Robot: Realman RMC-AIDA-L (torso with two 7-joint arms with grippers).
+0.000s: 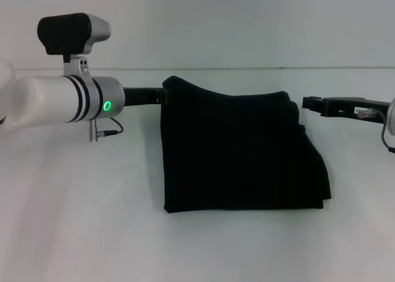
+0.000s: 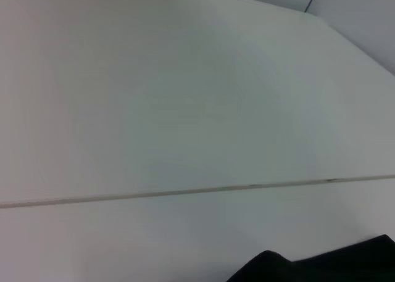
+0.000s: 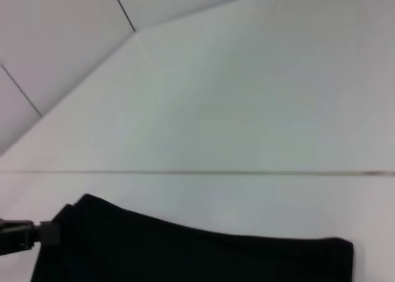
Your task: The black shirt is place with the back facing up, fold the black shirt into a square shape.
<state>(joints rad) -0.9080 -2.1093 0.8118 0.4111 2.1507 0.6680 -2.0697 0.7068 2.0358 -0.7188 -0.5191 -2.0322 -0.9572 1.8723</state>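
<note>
The black shirt [image 1: 241,152] lies folded on the white desk [image 1: 80,232], roughly at the middle of it, in a blocky, near-square bundle. Its near edge runs fairly straight across, the left side stands almost vertical, and the right side slants outward toward the near right corner. The top edge slopes, higher at the far left corner than along the rest.

At that raised far left corner sits the left end effector [image 1: 162,97], its dark tip right against the cloth, with the white forearm and its green light reaching in from the left side. The fabric there looks lifted into a peak at the tip, and the fingers are pinched on it. The right wrist view shows the same dark tip [image 3: 31,234] touching the shirt's corner [image 3: 185,257].

On the other side, the right end effector [image 1: 315,103] hovers just beside the shirt's far right corner, a small gap of desk between them; how wide it stands I cannot tell.

Farther back, a thin seam [image 2: 185,192] crosses the desk.
</note>
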